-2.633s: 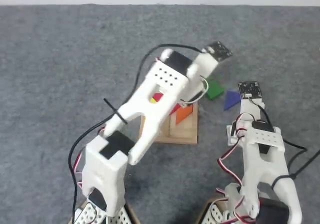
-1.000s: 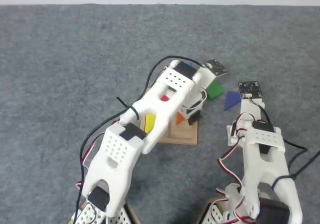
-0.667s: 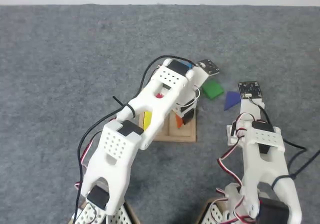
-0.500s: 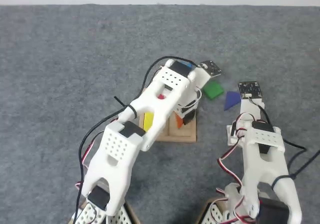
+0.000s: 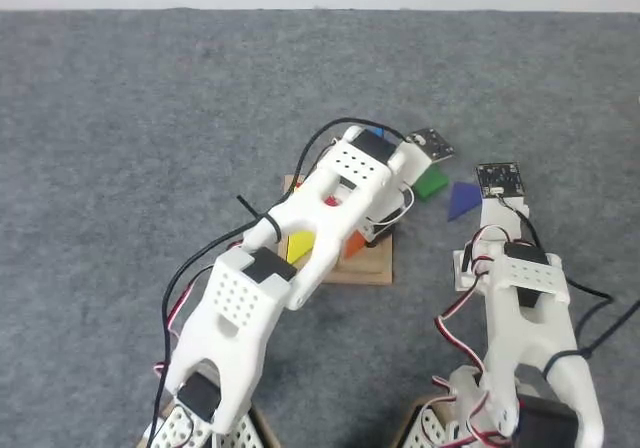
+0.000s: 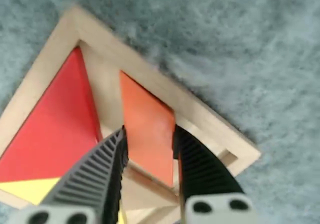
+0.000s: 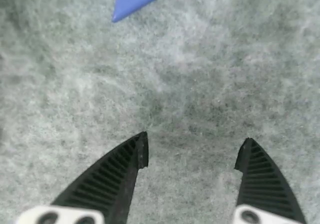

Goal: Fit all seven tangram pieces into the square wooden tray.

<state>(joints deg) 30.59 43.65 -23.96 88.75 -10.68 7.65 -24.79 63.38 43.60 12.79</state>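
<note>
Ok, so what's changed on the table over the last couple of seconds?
The left end effector dropped from above the tray and now grips the orange piece inside it. The right end effector, open over the carpet, the green piece and the blue piece stayed put.

High view: bright, even, diffuse overhead light across grey bench. Soft, weak shadows under left arm, right arm. Left wrist view: tray wood evenly lit. Right wrist view: faint dark patch ahead of right claw.
</note>
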